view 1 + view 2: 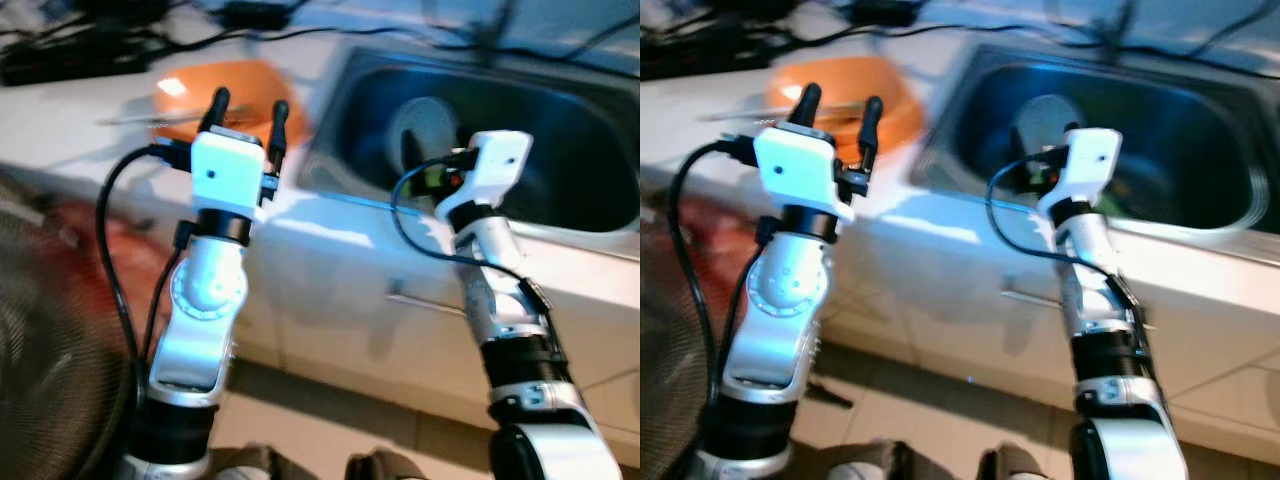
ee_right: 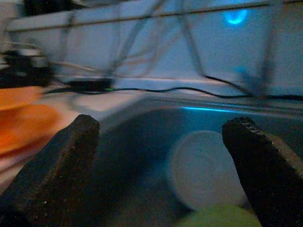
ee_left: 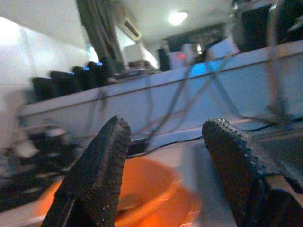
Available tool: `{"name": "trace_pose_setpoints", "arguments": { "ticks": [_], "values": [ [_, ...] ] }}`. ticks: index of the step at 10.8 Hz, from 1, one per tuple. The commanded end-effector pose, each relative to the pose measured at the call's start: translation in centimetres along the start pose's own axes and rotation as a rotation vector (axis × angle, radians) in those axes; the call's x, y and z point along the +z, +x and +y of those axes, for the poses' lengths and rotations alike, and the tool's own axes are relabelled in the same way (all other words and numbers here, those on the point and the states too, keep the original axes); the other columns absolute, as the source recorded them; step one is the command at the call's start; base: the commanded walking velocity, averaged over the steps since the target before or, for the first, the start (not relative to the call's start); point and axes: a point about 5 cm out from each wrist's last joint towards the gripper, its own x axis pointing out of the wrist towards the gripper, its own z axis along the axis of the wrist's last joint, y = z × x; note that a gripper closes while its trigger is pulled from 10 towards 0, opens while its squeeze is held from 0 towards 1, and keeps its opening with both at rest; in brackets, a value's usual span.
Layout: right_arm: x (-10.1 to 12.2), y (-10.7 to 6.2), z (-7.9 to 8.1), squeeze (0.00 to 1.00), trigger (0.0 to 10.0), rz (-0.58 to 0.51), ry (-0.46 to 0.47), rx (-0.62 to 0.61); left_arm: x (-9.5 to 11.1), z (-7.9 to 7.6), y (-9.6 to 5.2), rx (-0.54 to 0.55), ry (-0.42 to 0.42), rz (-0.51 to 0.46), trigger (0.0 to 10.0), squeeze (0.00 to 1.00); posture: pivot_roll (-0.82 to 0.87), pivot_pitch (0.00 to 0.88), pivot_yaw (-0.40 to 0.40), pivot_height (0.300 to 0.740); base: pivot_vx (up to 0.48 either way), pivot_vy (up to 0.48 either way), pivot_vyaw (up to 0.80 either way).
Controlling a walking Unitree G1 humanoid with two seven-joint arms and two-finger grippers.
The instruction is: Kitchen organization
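Our left gripper [image 1: 249, 106] has its two black fingers spread wide with nothing between them, hanging just in front of the orange bowl [image 1: 235, 90] that sits on the white countertop [image 1: 70, 110]. From the left wrist view we can see something thin resting inside that bowl, but it's too blurry for us to say what. Our right gripper [image 2: 165, 156] is spread wide too, empty, held at the near edge of the steel sink [image 1: 560, 130] and pointing roughly level out over it. In the basin there's a round white plate or lid [image 1: 425, 125] (can't tell which), and the right wrist view shows something pale green [image 2: 218, 217] just in front of it, low in the basin. Further out, black cables and some dark gear [image 1: 70, 55] run along the back of the counter. Below the counter edge we're looking at white cabinet fronts [image 1: 350, 300] and a tiled floor [image 1: 330, 420].
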Motion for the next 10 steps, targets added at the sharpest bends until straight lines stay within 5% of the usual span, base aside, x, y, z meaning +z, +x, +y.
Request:
{"name": "trace_pose_setpoints", "arguments": {
  "ticks": [1, 5, 10],
  "values": [
    [0.13, 0.01, -0.1, 0.0, 10.0, -0.007, 0.009, -0.002, 0.5, -0.01, -0.01, -0.006, 0.014, -0.025, 10.0, 0.0, 0.09, 0.172, -0.035, 0.74, 0.349, 0.0, 0.0],
    [0.04, 0.0, -0.13, 0.0, 10.0, 0.002, -0.012, 0.002, 0.67, -0.07, 0.05, -0.008, 0.014, -0.033, 10.0, 0.0, 0.09, 0.171, -0.036, 0.74, 0.331, 0.0, 0.0],
    [-0.07, -0.11, 0.01, 0.0, 10.0, 0.0, -0.013, 0.013, 0.84, -0.33, -0.11, -0.027, 0.013, -0.054, 10.0, 0.0, 0.09, 0.172, -0.035, 0.74, 0.0, 0.0, 0.26]
  ]
}}
